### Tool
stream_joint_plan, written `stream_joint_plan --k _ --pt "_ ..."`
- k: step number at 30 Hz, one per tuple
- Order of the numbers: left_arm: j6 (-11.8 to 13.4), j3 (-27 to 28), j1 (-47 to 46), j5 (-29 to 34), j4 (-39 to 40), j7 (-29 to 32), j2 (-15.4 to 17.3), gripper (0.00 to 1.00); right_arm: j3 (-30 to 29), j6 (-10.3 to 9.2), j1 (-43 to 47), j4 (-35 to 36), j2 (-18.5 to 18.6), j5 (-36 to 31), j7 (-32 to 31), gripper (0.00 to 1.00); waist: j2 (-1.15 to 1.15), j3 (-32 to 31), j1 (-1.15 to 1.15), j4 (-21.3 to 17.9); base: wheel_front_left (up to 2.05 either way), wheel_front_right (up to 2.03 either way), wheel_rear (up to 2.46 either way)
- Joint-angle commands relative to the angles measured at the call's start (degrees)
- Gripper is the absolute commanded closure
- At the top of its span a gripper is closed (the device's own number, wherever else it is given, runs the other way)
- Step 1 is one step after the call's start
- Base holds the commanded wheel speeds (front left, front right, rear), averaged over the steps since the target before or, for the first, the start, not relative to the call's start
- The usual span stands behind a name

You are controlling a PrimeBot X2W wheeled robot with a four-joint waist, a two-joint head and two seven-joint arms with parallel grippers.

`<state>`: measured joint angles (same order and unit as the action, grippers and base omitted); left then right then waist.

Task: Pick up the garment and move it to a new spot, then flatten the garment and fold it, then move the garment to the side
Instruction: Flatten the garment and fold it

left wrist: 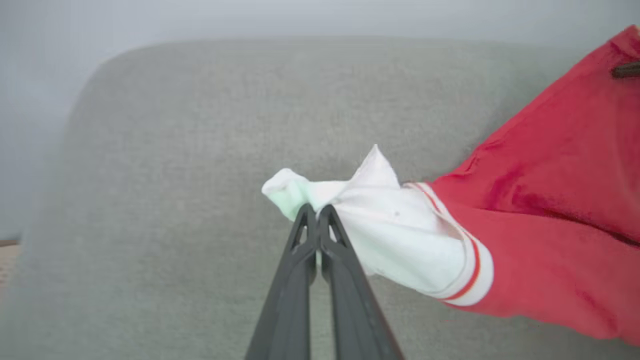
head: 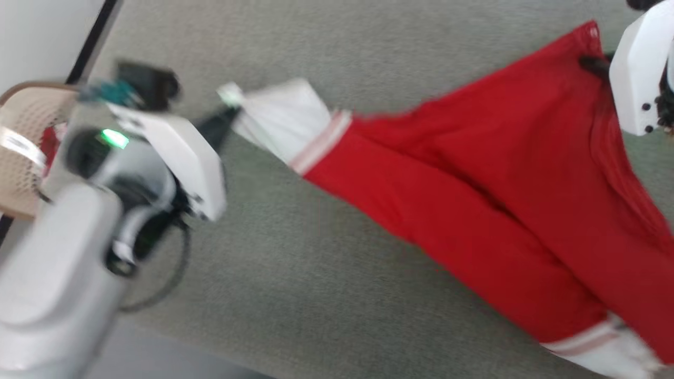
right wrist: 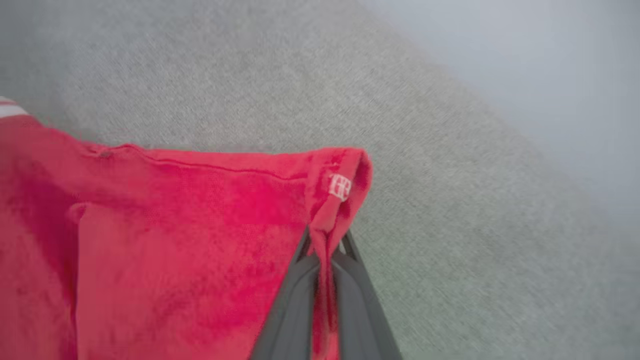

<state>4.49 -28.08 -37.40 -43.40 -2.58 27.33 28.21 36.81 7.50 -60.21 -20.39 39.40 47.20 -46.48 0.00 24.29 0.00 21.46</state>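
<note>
The garment (head: 489, 173), a red T-shirt with white sleeves and striped seams, stretches across the grey cushion between my two grippers. My left gripper (head: 231, 113) is shut on the tip of one white sleeve (left wrist: 380, 220), its fingers (left wrist: 316, 212) pressed together on the bunched cloth. My right gripper (right wrist: 326, 240) is shut on a red corner of the garment (right wrist: 200, 225) that carries a small white label (right wrist: 340, 187); in the head view it (head: 592, 63) sits at the upper right. A second white sleeve (head: 605, 347) hangs at the lower right.
The grey cushion (head: 316, 263) spreads under the garment, with its rounded edge at the lower left. A woven beige basket (head: 26, 142) holding something red stands at the far left. A dark cable (head: 168, 284) loops beneath my left arm.
</note>
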Motion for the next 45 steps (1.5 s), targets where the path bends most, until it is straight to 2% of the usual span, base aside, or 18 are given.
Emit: stream_joint_plan --k 1,4,9,13,17,19,22,23,28,32,34,36,37,40,45 --pt "0.53 0.83 -2.65 0.48 0.67 1.86 1.66 1.00 -0.65 -0.02 -0.47 1.38 0.71 -0.06 0.77 1.00 0.00 -1.88 0.00 -3.00 0.00 0.00 0.00" --pt "0.72 1.63 -7.52 1.78 0.92 5.54 4.53 1.00 -2.40 -0.02 -1.16 3.64 1.37 0.07 1.38 1.00 0.00 -2.78 0.00 -5.22 0.00 0.00 0.00" --pt "-0.58 1.98 -16.26 3.52 -0.78 10.63 7.55 1.00 -6.29 -0.02 -2.26 6.06 0.75 1.10 1.05 1.00 0.00 -4.07 0.00 -8.37 0.00 0.00 0.00" --pt "-2.13 1.34 -23.37 4.22 -4.20 13.26 7.57 1.00 -9.16 -0.02 -4.12 6.14 -0.46 0.29 0.11 1.00 0.00 -4.35 0.00 -10.12 0.00 0.00 0.00" --pt "-3.45 0.46 -30.92 6.32 -10.15 12.09 5.14 1.00 -11.51 -0.02 -7.65 3.53 -3.00 -3.04 1.61 1.00 0.00 -3.33 0.00 -11.45 0.00 0.00 0.00" --pt "-3.76 0.30 -34.95 8.11 -13.50 8.95 3.54 1.00 -12.58 -0.02 -10.32 1.30 -5.08 -5.83 4.75 1.00 0.00 -2.24 0.00 -12.00 0.00 0.00 0.00" --pt "-2.82 0.49 -41.67 12.16 -19.21 1.03 1.09 1.00 -14.37 -0.03 -15.00 -4.42 -7.85 -11.92 11.99 1.00 0.00 -0.45 0.00 -12.70 0.00 0.00 0.00" --pt "-2.82 0.49 -41.67 12.16 -19.21 1.03 1.09 1.00 -14.37 -0.03 -15.00 -4.42 -7.85 -11.92 11.99 1.00 0.00 -0.45 0.00 -12.70 0.00 0.00 0.00" --pt "-0.08 1.21 -52.21 19.18 -28.26 -18.27 -2.68 1.00 -18.71 -0.03 -22.40 -14.06 -13.57 -23.69 29.82 1.00 0.00 1.63 0.00 -13.27 0.00 0.00 0.00" --pt "0.76 1.38 -56.38 22.63 -32.75 -34.23 -4.62 1.00 -20.22 -0.03 -25.30 -19.89 -16.25 -31.39 41.11 1.00 0.00 1.81 0.00 -13.03 0.00 0.00 0.00" --pt "-0.92 0.92 -55.66 22.27 -35.01 -37.87 -5.31 1.00 -19.49 -0.02 -24.27 -22.80 -17.61 -32.70 42.76 1.00 0.00 1.42 0.00 -12.78 0.00 0.00 0.00" --pt "-3.94 -0.54 -53.36 21.78 -37.49 -37.68 -5.19 1.00 -17.78 -0.02 -21.88 -25.47 -18.79 -31.76 41.25 1.00 0.00 0.83 0.00 -12.56 0.00 0.00 0.00" --pt "-5.93 -1.09 -52.29 20.68 -38.48 -36.83 -5.44 1.00 -16.90 -0.02 -20.96 -26.16 -18.77 -30.88 40.73 1.00 0.00 0.58 0.00 -12.34 0.00 0.00 0.00" --pt "-9.29 -3.17 -47.77 19.18 -40.99 -33.20 -5.11 1.00 -13.72 -0.03 -16.96 -27.17 -18.69 -26.82 37.36 1.00 0.00 0.00 0.00 -11.85 0.00 0.00 0.00" --pt "-11.48 -6.55 -37.33 14.57 -40.36 -24.41 -4.68 1.00 -9.36 -0.03 -8.69 -25.28 -16.56 -19.22 31.76 1.00 0.00 -0.89 0.00 -11.10 0.00 0.00 0.00"
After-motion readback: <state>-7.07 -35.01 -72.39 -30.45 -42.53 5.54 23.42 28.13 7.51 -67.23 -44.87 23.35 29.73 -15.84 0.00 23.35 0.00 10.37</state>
